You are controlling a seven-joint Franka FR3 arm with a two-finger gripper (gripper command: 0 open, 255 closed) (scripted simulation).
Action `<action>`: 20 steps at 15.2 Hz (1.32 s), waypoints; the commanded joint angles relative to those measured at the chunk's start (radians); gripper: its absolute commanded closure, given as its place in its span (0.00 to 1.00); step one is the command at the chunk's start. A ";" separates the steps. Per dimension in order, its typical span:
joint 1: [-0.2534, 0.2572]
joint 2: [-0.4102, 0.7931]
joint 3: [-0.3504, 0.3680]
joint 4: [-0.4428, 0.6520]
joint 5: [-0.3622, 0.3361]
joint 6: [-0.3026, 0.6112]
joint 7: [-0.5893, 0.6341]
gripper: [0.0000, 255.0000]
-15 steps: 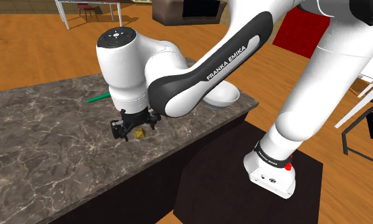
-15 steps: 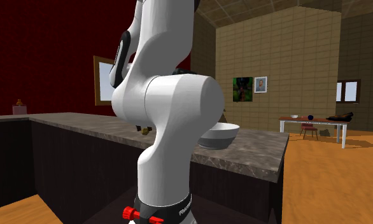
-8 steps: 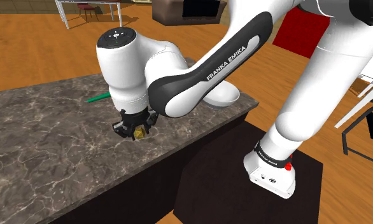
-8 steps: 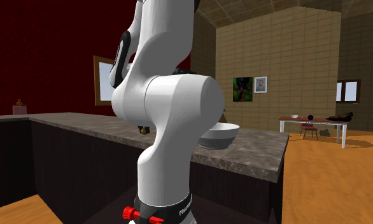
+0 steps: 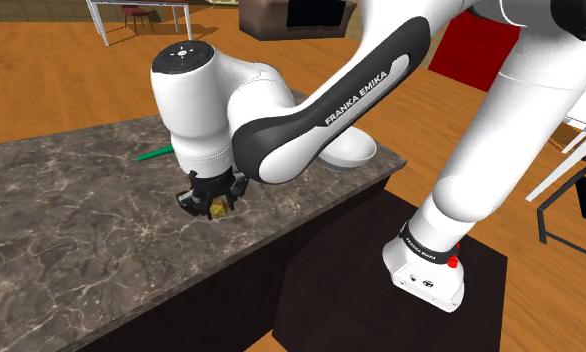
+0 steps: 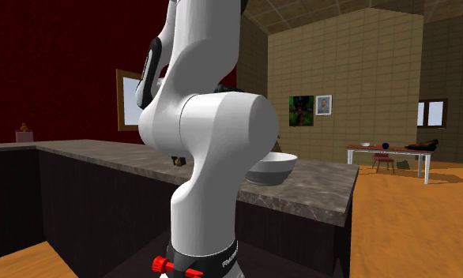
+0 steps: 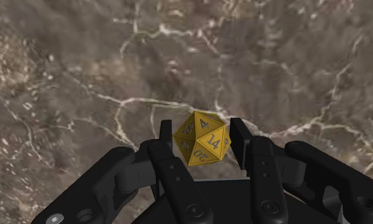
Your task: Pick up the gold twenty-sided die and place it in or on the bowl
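Gold die (image 7: 202, 140) clasped by gripper (image 7: 203, 133); arm (image 5: 321, 110) angled down.

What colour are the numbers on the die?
Dark grey, on gold faces. The die shows best in the wrist view.

1x gold die (image 7: 203, 139), 20-sided. 1x white bowl (image 5: 349, 152). 1x green stick (image 5: 157, 152). 1x marble-look table (image 5: 61, 220). 1 white arm (image 5: 311, 120), 1 claw (image 7: 203, 135) w/ 2 black fingers (image 7: 168, 153). 2 framed pics (image 6: 302, 110) on far wall.
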 commanded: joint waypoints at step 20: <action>-0.019 -0.210 -0.008 0.134 0.228 -0.229 -0.198 1.00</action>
